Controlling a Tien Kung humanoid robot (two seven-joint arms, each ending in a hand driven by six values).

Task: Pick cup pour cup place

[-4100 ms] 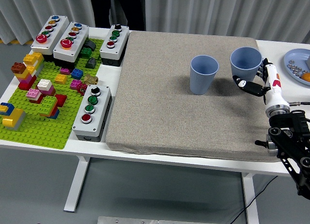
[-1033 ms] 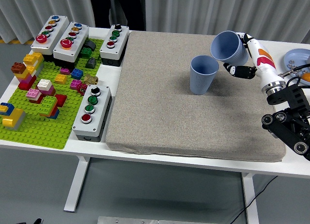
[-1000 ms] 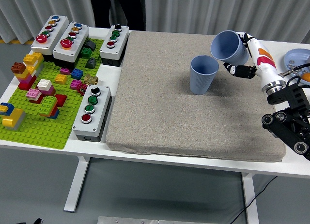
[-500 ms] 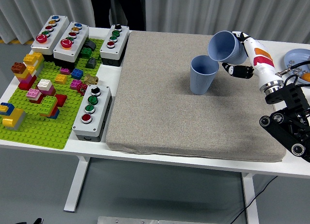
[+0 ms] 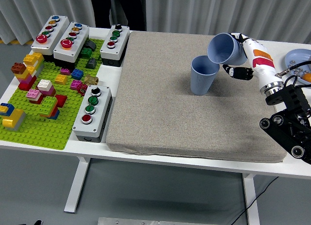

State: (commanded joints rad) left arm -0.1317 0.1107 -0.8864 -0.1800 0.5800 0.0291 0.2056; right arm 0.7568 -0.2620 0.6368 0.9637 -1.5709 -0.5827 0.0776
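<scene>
A blue cup [image 5: 203, 76] stands upright on the grey mat [image 5: 160, 113], right of its middle. Held above and to its right is a second blue cup [image 5: 222, 48], tilted so that its mouth faces left and down over the standing cup's rim. My right hand [image 5: 241, 56] is shut on this tilted cup, with the white and red forearm running down to the black arm at the right edge. I can see partly inside both cups. My left arm is out of view.
A green baseplate [image 5: 43, 123] with coloured bricks lies at the left, with several grey button boxes [image 5: 92, 112] around it. A blue plate [image 5: 297, 61] with small items sits at the far right edge. A person's dark clothing shows at the top.
My right hand lifted the cup off the mat, carried it left and tipped it over the standing cup. In the last half second it tilted slightly further left.
</scene>
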